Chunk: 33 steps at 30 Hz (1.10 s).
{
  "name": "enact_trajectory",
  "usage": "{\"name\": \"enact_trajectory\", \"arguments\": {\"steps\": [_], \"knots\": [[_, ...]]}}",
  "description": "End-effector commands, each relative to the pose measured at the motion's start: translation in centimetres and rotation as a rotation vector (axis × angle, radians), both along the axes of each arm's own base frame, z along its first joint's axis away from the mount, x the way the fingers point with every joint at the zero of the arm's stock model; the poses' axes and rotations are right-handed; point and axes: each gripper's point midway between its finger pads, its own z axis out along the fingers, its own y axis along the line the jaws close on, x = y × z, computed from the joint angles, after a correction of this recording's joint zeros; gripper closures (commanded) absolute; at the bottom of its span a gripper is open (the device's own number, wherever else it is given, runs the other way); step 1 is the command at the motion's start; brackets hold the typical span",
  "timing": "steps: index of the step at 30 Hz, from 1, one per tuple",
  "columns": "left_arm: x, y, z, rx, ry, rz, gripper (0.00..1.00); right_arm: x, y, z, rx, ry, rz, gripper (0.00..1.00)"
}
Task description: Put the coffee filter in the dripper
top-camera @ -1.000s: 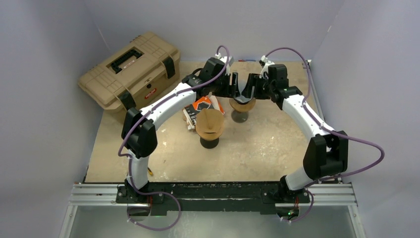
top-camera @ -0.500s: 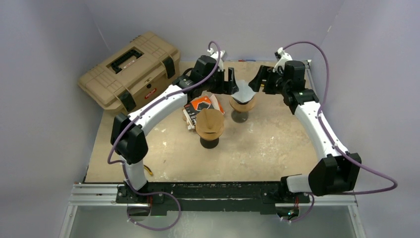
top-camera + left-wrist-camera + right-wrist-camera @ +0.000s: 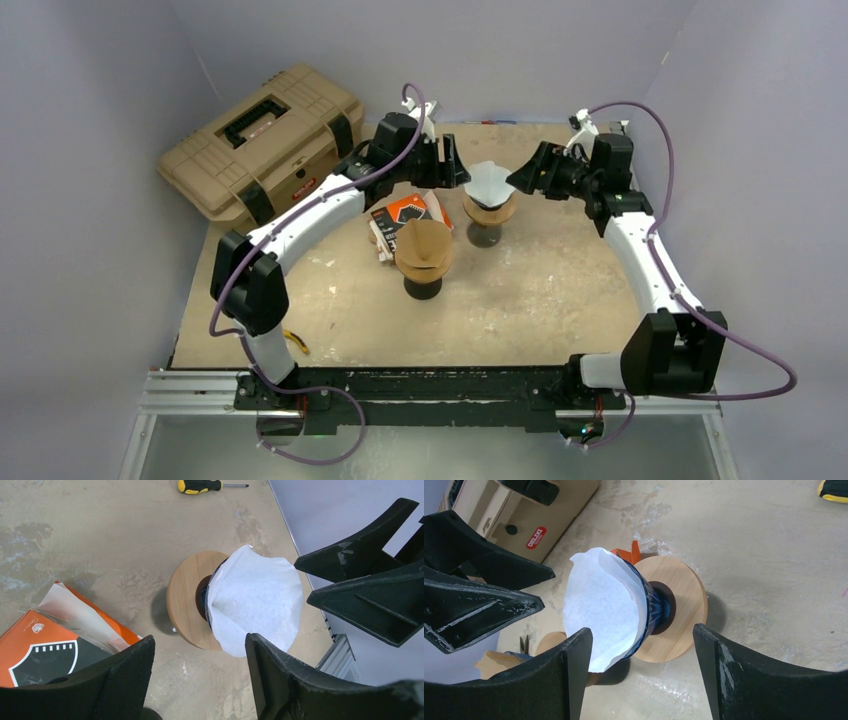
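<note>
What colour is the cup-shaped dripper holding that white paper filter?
Dark blue: the cone-shaped dripper on its round wooden base shows best in the right wrist view.

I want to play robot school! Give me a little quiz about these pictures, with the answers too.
1. True or false: the white filter is sitting in the blue dripper.
2. Which one is holding something? A) left gripper B) right gripper C) neither
3. Fill in: the tan toolbox stands on the robot's ___ side.
Key: 1 true; 2 C, both are open and apart from the filter; 3 left.
</note>
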Motion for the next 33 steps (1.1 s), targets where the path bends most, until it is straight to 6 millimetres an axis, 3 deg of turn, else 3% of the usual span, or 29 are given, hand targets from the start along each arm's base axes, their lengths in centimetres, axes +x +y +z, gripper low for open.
{"name": "enact_trajectory", "arguments": {"steps": [1, 6, 10, 16, 25, 33], "knots": [[0.3, -0.6, 0.4, -0.038, -0.011, -0.024, 0.35, 0.0, 0.4, 0.6, 0.044, -0.033, 0.044, 0.23], [0.5, -0.9, -0.7, -0.03, 0.009, -0.028, 0.37, 0.1, 0.1, -1.1, 0.033, -0.003, 0.03, 0.25], [0.7, -1.1, -1.1, -0.024, 0.017, -0.029, 0.38, 0.6, -1.3, -3.0, 0.025, 0.034, -0.007, 0.26], [1.0, -1.3, -1.8, -0.018, 0.027, -0.03, 0.4, 0.7, -1.3, -3.9, 0.038, 0.051, 0.004, 0.27], [1.1, -1.4, -1.9, -0.019, 0.027, -0.031, 0.4, 0.7, -1.3, -2.4, 0.036, 0.024, 0.009, 0.26], [0.6, -1.1, 0.1, -0.05, -0.009, -0.033, 0.33, 0.0, -1.4, -0.1, 0.033, -0.025, 0.005, 0.22]]}}
